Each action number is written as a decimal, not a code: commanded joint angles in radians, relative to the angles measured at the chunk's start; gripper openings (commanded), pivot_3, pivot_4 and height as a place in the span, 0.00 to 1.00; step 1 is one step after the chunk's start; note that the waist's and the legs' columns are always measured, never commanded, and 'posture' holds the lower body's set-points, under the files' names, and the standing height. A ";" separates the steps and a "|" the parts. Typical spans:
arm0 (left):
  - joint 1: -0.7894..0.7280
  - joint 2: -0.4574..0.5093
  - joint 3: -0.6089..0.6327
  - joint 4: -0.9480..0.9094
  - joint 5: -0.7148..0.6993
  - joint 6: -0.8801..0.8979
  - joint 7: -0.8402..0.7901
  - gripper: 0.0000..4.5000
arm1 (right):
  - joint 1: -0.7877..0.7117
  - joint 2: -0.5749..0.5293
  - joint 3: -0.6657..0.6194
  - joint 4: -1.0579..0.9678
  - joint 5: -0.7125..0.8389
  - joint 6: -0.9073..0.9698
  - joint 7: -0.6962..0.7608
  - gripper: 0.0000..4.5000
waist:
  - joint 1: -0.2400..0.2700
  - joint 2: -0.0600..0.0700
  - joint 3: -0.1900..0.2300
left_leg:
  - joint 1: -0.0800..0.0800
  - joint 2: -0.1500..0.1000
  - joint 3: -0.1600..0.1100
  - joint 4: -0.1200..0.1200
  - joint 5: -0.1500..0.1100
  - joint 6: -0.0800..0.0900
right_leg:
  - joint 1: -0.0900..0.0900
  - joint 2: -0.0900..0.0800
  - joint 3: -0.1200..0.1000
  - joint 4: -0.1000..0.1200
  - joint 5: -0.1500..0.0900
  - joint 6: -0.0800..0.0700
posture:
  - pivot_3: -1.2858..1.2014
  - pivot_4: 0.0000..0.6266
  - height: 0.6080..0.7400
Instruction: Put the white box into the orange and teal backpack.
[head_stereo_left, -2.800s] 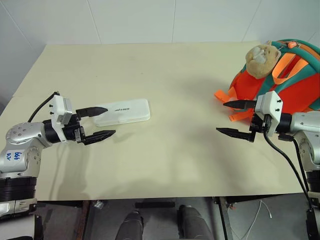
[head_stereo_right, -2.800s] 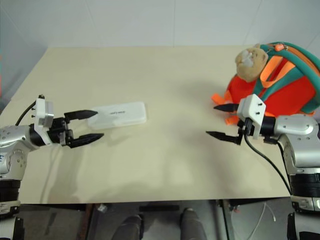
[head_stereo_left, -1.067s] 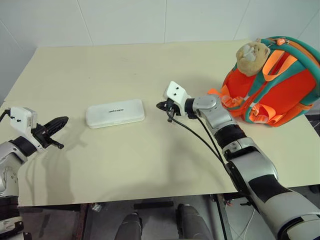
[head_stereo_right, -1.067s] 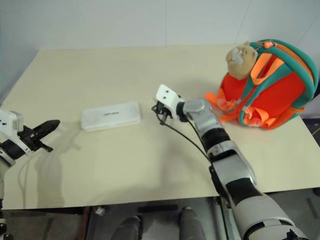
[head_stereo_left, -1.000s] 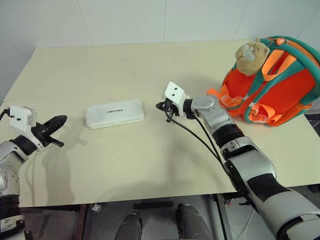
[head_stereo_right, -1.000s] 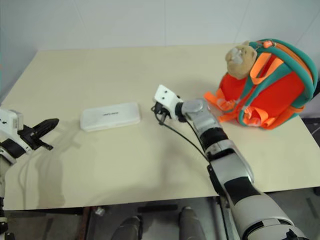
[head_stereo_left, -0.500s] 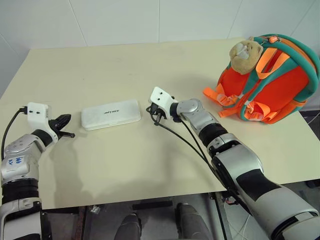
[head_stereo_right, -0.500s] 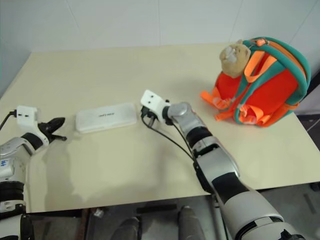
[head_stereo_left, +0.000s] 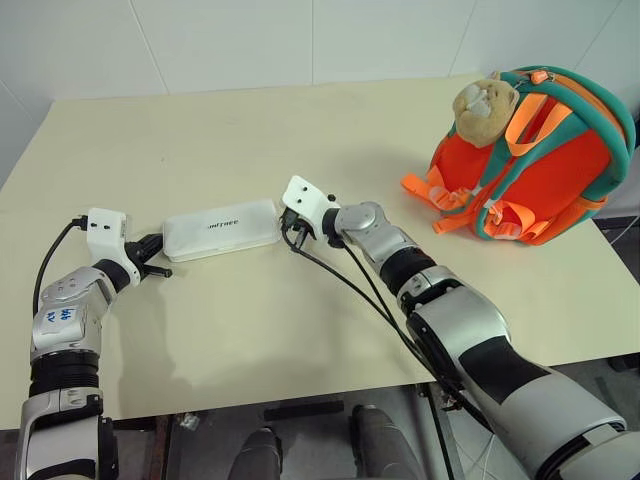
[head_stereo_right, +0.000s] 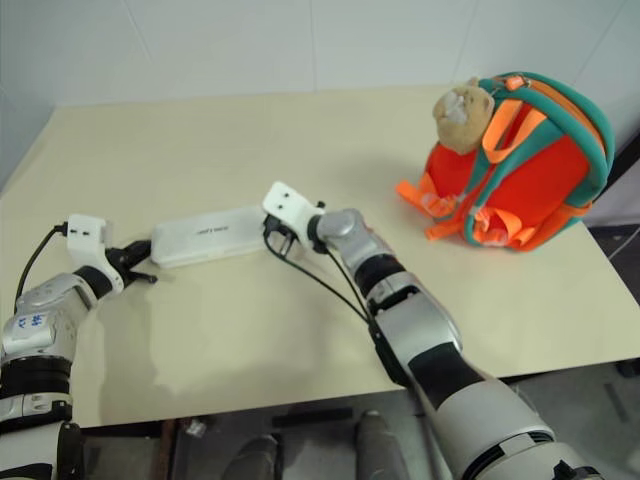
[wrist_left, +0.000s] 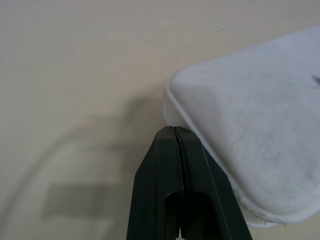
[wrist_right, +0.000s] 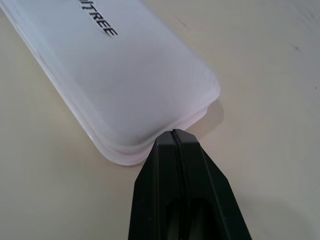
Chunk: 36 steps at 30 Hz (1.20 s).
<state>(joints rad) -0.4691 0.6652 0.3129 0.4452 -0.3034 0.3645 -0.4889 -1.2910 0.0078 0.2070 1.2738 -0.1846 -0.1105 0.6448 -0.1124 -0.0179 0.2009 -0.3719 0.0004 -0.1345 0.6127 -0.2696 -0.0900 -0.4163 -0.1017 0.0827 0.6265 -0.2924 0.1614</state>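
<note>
The white box (head_stereo_left: 221, 228) lies flat on the cream table (head_stereo_left: 300, 130), left of centre in the head views. The left gripper (head_stereo_left: 157, 268), fingers pressed together, has its tips at the box's left end; the right gripper (head_stereo_left: 287, 232), likewise closed, meets its right end. The orange and teal backpack (head_stereo_left: 540, 160) stands at upper right, a plush animal charm (head_stereo_left: 480, 105) on top.

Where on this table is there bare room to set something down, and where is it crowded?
Free: the table behind the white box, the middle stretch behind the right gripper, left of the orange and teal backpack, and the near strip in front of the box. Crowded: both ends of the box, where the shut left gripper and shut right gripper stand.
</note>
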 joint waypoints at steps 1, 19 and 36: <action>-0.016 -0.002 -0.012 -0.022 -0.004 0.001 -0.035 0.01 | -0.018 0.019 -0.020 -0.023 0.016 -0.028 0.028 0.00 | 0.000 0.000 0.000 | 0.000 0.000 0.000 0.000 0.000 0.000 | 0.000 0.000 0.000 0.000 0.000 0.000 | 0.52 0.24 1.00; -0.043 -0.008 -0.043 0.023 0.012 -0.021 -0.077 0.01 | -0.020 -0.052 -0.078 -0.065 0.047 -0.007 0.087 0.00 | 0.002 0.000 0.000 | 0.000 0.000 0.000 0.000 0.001 -0.002 | 0.000 0.000 0.000 0.000 0.000 0.000 | 0.52 0.24 1.00; -0.039 -0.003 -0.047 0.011 0.018 -0.013 -0.081 0.01 | 0.005 -0.094 -0.091 0.018 0.000 0.013 -0.015 0.00 | -0.002 0.000 0.000 | 0.000 0.000 0.001 0.000 0.001 -0.002 | 0.000 0.000 0.001 0.000 0.000 0.000 | 0.52 0.24 1.00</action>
<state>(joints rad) -0.5006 0.6448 0.2569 0.4831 -0.2885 0.3504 -0.5634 -1.2733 -0.1031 0.1146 1.3051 -0.1871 -0.0918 0.6447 -0.1144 -0.0183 0.2007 -0.3718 0.0002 -0.1333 0.6125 -0.2683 -0.0922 -0.4167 -0.1016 0.0843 0.6271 -0.2922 0.1617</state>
